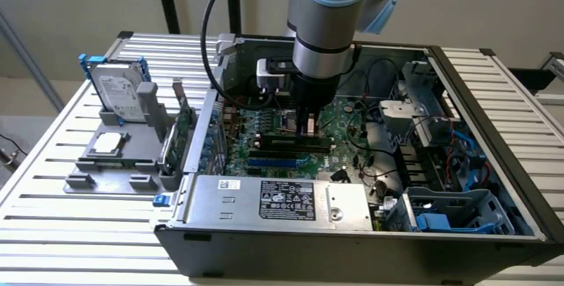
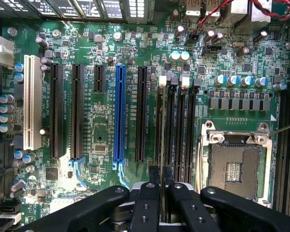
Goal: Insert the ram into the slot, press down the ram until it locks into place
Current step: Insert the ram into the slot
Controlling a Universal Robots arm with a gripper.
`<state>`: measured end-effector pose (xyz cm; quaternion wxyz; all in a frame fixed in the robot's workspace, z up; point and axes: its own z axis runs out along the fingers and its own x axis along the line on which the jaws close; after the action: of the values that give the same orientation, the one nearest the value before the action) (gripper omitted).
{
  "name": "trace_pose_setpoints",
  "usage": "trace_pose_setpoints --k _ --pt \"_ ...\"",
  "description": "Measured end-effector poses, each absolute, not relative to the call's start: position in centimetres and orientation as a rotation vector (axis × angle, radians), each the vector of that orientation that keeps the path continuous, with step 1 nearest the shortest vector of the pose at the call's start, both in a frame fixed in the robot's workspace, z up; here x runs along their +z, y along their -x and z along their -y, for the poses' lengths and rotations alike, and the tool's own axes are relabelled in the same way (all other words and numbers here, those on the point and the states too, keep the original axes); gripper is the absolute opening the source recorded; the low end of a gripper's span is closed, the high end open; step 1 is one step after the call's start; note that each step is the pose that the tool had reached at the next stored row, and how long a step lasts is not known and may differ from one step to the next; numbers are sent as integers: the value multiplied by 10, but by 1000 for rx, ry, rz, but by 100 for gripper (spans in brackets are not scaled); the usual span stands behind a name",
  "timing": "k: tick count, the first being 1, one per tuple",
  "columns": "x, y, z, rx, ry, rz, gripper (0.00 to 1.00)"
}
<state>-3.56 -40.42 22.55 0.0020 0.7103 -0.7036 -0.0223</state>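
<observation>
— So, what does the exterior view give you?
— My arm reaches straight down into the open computer case. The gripper sits low over the motherboard.

— And the ram?
— It stands on edge in the slot, directly under the gripper. From the wrist view I see it edge-on, a thin strip running away from the fingers along the slot.

— Gripper released or clenched?
— Clenched on the ram, as far as I can read it. One finger lies against each face, at the end of the stick nearest the wrist camera.

— Which socket is it?
— Of the four parallel black memory sockets, it is the outermost one, farthest from the processor socket. A long black expansion socket lies just beside it, and the blue socket lies beyond that.

— Is it latched?
— I cannot tell. The white clip at the far end sits just beside the ram's end, and the near clip is hidden under the fingers.
</observation>
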Motion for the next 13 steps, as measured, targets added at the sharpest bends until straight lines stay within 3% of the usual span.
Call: trace_pose_setpoints --k 13 --pt "222 36 404 -71 -2229 2208 13"
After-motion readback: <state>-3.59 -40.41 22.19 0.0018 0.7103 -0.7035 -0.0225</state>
